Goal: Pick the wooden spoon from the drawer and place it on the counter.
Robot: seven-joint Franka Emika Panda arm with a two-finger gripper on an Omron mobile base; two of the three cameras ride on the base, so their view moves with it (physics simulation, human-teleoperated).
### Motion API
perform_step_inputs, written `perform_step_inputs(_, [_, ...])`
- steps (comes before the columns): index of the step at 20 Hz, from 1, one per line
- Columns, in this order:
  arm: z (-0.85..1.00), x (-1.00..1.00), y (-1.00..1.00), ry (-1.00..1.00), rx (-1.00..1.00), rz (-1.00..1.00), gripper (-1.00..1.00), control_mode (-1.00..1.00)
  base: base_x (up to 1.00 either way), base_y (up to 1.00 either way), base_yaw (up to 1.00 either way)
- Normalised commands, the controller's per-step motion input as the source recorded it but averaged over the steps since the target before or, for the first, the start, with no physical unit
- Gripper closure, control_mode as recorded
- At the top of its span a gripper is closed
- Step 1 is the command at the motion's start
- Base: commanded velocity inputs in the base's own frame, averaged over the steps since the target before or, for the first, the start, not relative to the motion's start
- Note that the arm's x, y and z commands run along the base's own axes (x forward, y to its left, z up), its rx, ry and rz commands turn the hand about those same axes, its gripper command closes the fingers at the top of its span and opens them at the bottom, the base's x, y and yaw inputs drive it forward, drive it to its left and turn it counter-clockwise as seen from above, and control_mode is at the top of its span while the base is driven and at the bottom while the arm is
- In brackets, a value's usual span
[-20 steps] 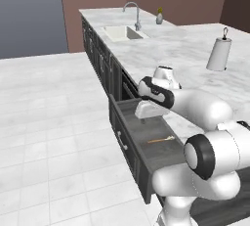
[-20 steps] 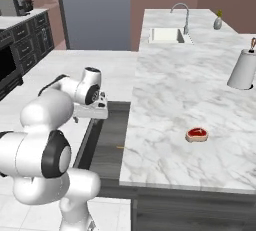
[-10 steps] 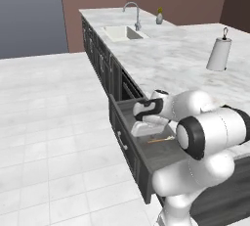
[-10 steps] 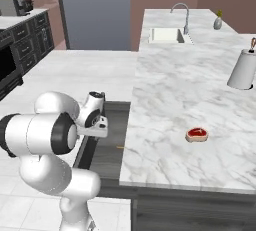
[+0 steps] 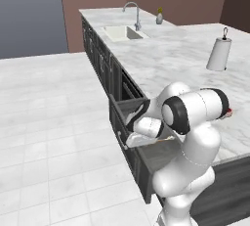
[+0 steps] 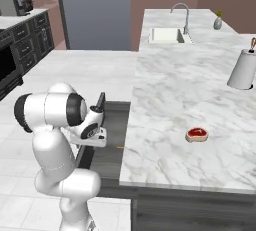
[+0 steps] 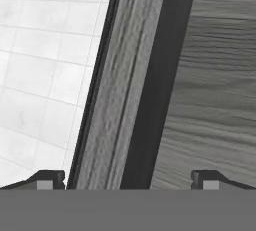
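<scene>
The drawer stands pulled out from under the counter. My arm is folded low over the drawer's front, and the hand points down into it. In the hand view my gripper is open, and its two tips straddle the drawer's front wall. Grey wood-grain drawer floor lies to the right of that wall. A thin orange sliver, the wooden spoon, shows past my hand inside the drawer. From the right it is a tiny orange mark near the counter's edge. Nothing is between the fingers.
A small red round object sits on the marble near the front. A paper towel roll stands at the right, and the sink with its faucet is far back. White tiled floor lies outside the drawer front.
The arm has folded down and the hand has dropped from above the drawer to its front edge. The jaws stayed open.
</scene>
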Motion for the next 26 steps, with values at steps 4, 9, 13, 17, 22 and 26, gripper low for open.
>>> perform_step_inputs(4, [-0.77, 0.25, 0.55, 0.04, 0.06, 0.0, -1.0, -1.0, 0.0, 0.0, 0.0])
perform_step_inputs(9, [-0.58, 0.16, 0.86, 0.02, 0.03, 0.0, -1.0, -1.0, 0.0, 0.0, 0.0])
perform_step_inputs(13, [-0.19, 0.06, 1.0, 0.0, 0.0, 0.03, -1.0, -1.0, 0.0, 0.0, 0.0])
perform_step_inputs(17, [0.0, 0.09, 1.0, 0.0, -0.06, 0.08, -1.0, -1.0, 0.0, 0.0, 0.0])
perform_step_inputs(22, [0.84, 0.04, 0.48, -0.16, -0.03, 0.23, -1.0, -1.0, 0.0, 0.0, 0.0])
perform_step_inputs(26, [1.0, -0.07, -0.25, -0.24, 0.01, 0.38, -1.0, -1.0, 0.0, 0.0, 0.0])
